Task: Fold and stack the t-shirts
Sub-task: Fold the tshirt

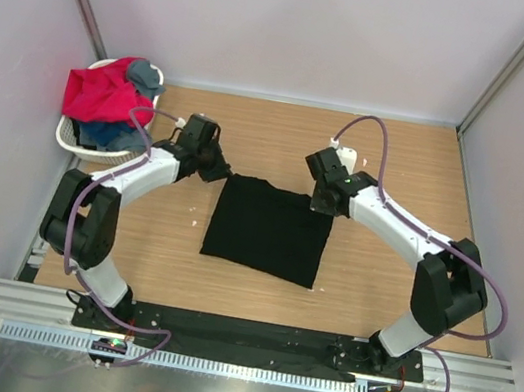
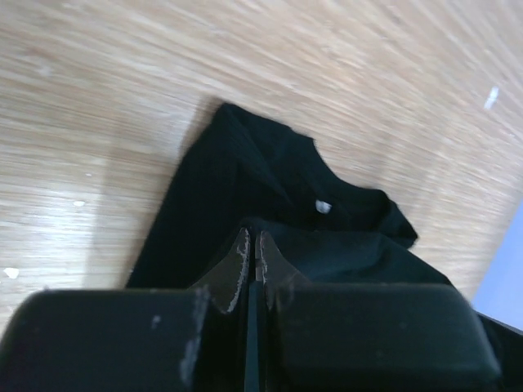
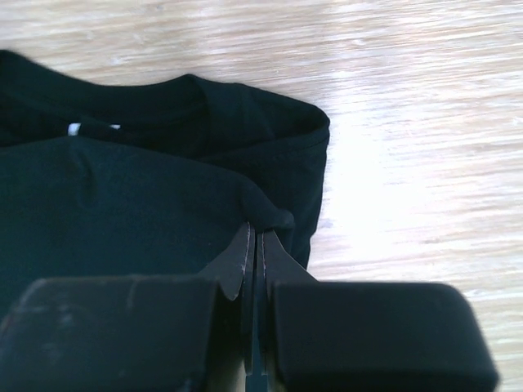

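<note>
Twice pinching the black tee (image 1: 266,229); clamping its far left corner with the left fingers (image 2: 245,257), pressed tight on a fold of cloth; clamping its far right corner with the right fingers (image 3: 244,255), likewise clenched on a fold; spread as a dark rectangle with its far edge held up off the desk (image 1: 402,150) between both arms, collar and small white tag (image 2: 323,207) showing; sitting heaped in the basket (image 1: 73,144) at the far left: red tee (image 1: 97,94), grey tee (image 1: 146,74), blue tee (image 1: 105,133).

Probably lab: white-walled robot cell (image 1: 301,30)
</note>
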{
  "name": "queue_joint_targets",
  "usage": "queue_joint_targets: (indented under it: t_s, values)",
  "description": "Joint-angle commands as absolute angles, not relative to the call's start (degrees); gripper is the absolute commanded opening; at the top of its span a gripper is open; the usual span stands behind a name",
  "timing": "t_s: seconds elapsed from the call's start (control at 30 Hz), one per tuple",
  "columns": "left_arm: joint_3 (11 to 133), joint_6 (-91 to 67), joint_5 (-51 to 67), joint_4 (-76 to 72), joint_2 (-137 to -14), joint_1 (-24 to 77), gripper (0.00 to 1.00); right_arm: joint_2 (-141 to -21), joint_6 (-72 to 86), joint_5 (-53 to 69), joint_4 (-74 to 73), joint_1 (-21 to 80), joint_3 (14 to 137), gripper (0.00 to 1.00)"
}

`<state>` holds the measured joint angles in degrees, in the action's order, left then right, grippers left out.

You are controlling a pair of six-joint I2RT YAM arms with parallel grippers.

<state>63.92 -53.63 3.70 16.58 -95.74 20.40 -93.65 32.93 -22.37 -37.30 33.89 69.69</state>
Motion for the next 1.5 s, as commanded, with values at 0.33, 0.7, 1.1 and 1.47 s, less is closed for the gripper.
queue_joint_targets:
  t_s: [0.33,0.7,1.1,1.47]
  values:
    - [68.81,-51.77,0.79,13.27,-96.76,24.96,0.00,-84.02,37.00,-29.79,-37.35,33.22,65.31,0.01]
    - [75.49,-50.37,1.49,11.60,-109.68,25.22,0.00,-90.61,39.46,-32.95,-36.91,28.39,61.17,0.01]
    - [84.90,-43.16,0.44,16.86,-111.64,25.66,0.55,-90.71,38.86,-30.59,-38.05,22.41,59.50,0.47]
    - [70.52,-42.71,-2.37,25.31,-86.52,25.66,0.91,-83.06,35.77,-21.62,-44.66,31.17,73.57,0.99]
